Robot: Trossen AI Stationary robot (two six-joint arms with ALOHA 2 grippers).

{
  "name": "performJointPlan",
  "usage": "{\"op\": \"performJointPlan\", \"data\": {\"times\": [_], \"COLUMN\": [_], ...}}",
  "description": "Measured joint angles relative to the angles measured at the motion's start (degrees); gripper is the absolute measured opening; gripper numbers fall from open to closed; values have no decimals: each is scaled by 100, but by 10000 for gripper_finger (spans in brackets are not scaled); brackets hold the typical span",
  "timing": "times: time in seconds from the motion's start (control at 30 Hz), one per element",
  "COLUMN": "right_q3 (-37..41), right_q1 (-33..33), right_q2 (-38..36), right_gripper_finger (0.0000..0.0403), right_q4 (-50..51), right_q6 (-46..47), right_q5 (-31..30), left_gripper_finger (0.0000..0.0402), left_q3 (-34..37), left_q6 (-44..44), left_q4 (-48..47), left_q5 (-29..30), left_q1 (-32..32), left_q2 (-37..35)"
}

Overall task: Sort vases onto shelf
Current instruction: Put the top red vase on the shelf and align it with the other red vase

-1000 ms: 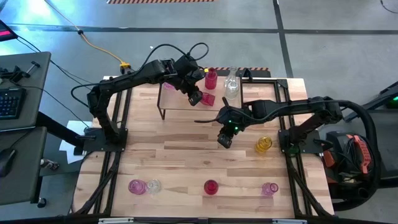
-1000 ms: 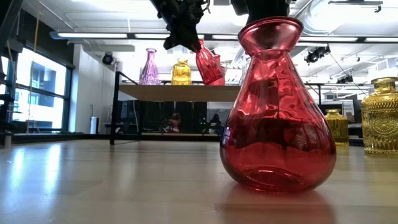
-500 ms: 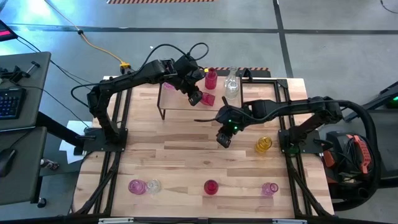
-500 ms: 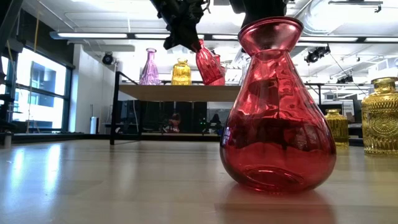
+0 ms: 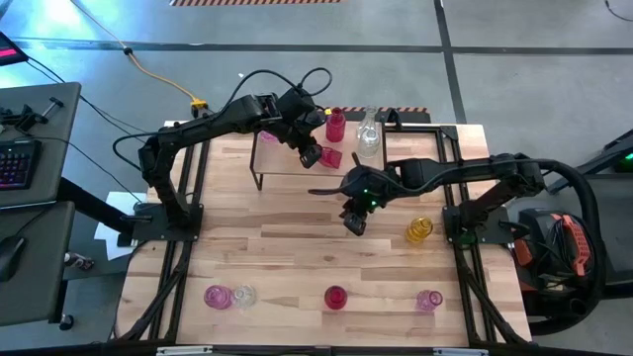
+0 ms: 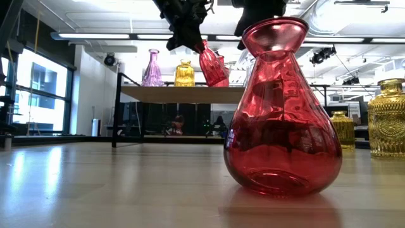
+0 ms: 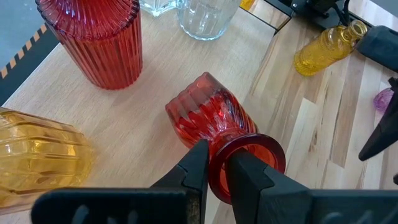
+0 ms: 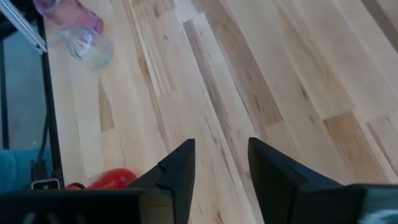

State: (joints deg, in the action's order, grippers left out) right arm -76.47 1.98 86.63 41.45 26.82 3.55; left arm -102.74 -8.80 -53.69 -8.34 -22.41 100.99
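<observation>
My left gripper (image 5: pixel 312 155) is over the right half of the shelf (image 5: pixel 287 166), shut on a red ribbed vase (image 7: pixel 205 115) that tilts just above the wooden top. A red vase (image 5: pixel 335 126), a clear vase (image 5: pixel 368 138), an amber vase (image 6: pixel 184 73) and a purple vase (image 6: pixel 152 68) stand on the shelf. My right gripper (image 5: pixel 353 222) hangs open over the middle of the table, with bare wood between its fingers (image 8: pixel 180 168). My left gripper pinches the red vase's flared rim (image 7: pixel 252 155) between its two fingers. The fingers slant down from above and straddle the wall of the rim, one inside the mouth. The vase tilts with its body pointing away from the gripper; I cannot tell whether its base touches the shelf top.
An amber vase (image 5: pixel 419 229) stands on the table right of my right gripper. Along the near edge stand a pink vase (image 5: pixel 218 296), a clear one (image 5: pixel 244 295), a red one (image 5: pixel 335 298) and another pink one (image 5: pixel 428 300).
My right gripper has turned a little at the wrist while staying over the same spot on the table.
</observation>
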Motion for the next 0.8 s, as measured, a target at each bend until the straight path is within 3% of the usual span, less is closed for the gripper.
{"op": "performJointPlan", "data": {"times": [0.53,0.8], "right_q3": [0,2], "right_q1": [-7,-50], "right_q2": [0,-48], "right_gripper_finger": [241,314], "right_q4": [-376,-752], "right_q6": [-411,-1344], "right_q5": [-621,-1060], "left_gripper_finger": [35,35], "left_q3": [0,0], "left_q6": [-2,0], "left_q4": [0,0], "left_q5": [0,0], "left_q1": [-2,-2], "left_q2": [0,0]}}
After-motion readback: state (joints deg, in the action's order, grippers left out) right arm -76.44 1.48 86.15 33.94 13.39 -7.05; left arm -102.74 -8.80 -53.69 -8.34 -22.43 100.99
